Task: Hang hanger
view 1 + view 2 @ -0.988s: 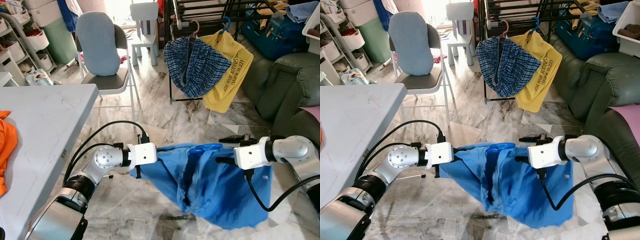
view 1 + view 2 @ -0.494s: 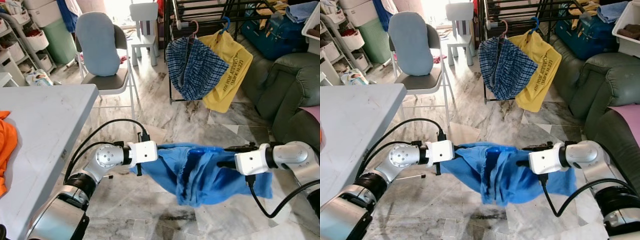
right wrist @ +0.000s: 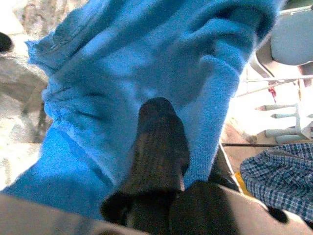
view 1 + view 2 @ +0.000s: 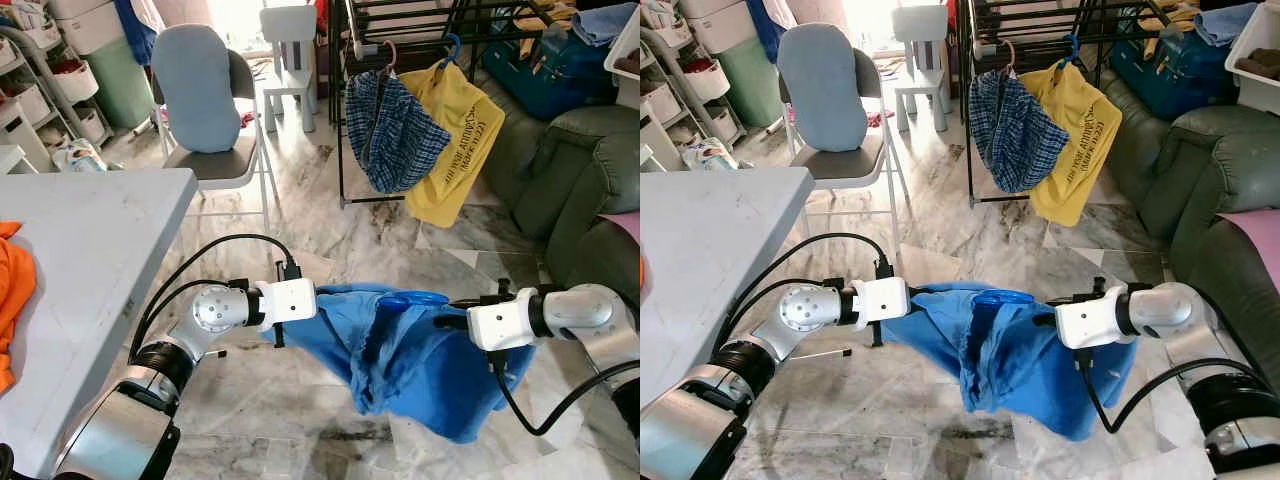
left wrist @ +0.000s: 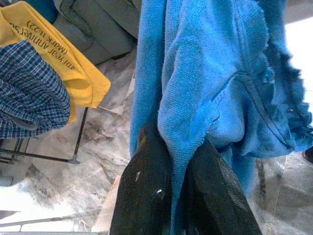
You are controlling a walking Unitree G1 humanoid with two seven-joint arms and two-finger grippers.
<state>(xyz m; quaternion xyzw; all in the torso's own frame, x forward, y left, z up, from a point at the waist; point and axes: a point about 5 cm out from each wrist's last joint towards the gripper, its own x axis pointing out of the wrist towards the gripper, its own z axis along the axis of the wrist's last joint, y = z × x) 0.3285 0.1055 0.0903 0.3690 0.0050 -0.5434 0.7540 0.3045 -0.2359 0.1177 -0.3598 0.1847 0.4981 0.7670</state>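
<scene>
While both sets of jaws pinch the blue garment [image 4: 415, 355] stretched between them, its blue hanger [image 4: 412, 298] sits at the top, midway. Judging by this, hanging on the rack [image 4: 400, 30] well beyond is all left.

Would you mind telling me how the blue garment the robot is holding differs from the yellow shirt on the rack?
The blue garment is plain; the yellow shirt carries dark print. The blue garment is stretched between the left claw and the right claw, sagging low over the floor, while the yellow shirt hangs from the rack on a blue hook. Both are on blue hangers.
</scene>
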